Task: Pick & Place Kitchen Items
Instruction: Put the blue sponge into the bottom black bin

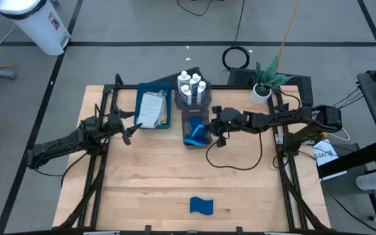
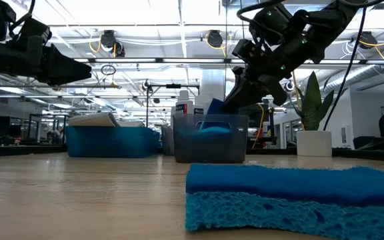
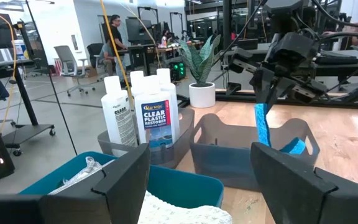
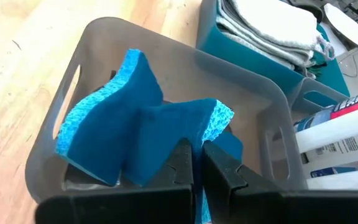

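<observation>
My right gripper (image 1: 209, 128) hangs over a grey bin (image 1: 194, 116) and is shut on a blue sponge (image 3: 263, 127). Other blue sponges (image 4: 104, 124) lie in that bin. Another blue sponge (image 1: 202, 205) lies flat on the table near its near edge, large in the low view (image 2: 292, 193). White labelled bottles (image 1: 192, 88) stand in a second grey bin behind the first. Folded light cloths (image 1: 151, 108) lie in a blue tray (image 1: 140, 98). My left gripper (image 1: 130, 132) is open and empty beside the tray. My right gripper pinches the blue sponge by its upper end (image 3: 261, 112) between its two fingers, coming from above and slanting down from the table's right. The sponge hangs upright below the fingers, its lower end inside the grey bin. I cannot tell whether it touches the sponges below.
A potted plant (image 1: 264, 81) stands at the table's far right. Black frame rails (image 1: 286, 163) run along both sides of the wooden table. People show in the room beyond the table (image 3: 114, 37).
</observation>
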Tool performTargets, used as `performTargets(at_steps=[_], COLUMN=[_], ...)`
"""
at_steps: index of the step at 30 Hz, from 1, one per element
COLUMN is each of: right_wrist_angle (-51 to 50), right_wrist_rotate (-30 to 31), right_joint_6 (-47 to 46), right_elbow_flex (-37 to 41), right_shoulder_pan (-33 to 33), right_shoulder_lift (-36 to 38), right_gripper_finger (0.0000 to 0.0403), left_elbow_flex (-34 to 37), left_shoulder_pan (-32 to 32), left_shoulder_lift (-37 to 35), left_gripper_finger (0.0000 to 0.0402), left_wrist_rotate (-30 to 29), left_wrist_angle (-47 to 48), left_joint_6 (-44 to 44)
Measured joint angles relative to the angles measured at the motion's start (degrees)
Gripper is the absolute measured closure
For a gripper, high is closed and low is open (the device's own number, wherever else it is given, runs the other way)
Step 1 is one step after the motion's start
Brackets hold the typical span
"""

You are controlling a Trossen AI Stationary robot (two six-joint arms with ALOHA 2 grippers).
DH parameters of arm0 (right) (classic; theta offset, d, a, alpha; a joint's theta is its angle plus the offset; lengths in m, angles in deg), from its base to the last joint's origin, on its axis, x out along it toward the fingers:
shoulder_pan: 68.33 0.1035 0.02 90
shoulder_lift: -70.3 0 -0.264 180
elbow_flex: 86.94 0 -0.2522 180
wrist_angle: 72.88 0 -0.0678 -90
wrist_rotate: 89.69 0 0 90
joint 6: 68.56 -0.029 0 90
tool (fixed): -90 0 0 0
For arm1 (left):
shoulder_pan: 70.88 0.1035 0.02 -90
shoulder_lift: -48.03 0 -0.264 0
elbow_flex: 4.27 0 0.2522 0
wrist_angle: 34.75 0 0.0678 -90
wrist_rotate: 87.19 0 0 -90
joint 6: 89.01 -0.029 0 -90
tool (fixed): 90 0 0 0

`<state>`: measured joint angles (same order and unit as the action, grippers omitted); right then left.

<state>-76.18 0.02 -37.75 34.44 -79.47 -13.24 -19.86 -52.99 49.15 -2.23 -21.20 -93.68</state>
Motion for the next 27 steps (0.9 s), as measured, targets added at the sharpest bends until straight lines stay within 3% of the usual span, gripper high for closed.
performTargets(at_steps=[27], right_wrist_angle=[1.7], right_wrist_rotate=[0.0], right_joint_6=[9.4], right_elbow_flex=[0.0], right_shoulder_pan=[0.0], right_shoulder_lift=[-1.2], right_gripper_finger=[0.0403], left_elbow_flex=[0.0], left_shoulder_pan=[0.0], left_shoulder_lift=[0.0], left_gripper_finger=[0.0119], left_wrist_rotate=[0.0], left_wrist_angle=[0.0], left_joint_6=[0.0])
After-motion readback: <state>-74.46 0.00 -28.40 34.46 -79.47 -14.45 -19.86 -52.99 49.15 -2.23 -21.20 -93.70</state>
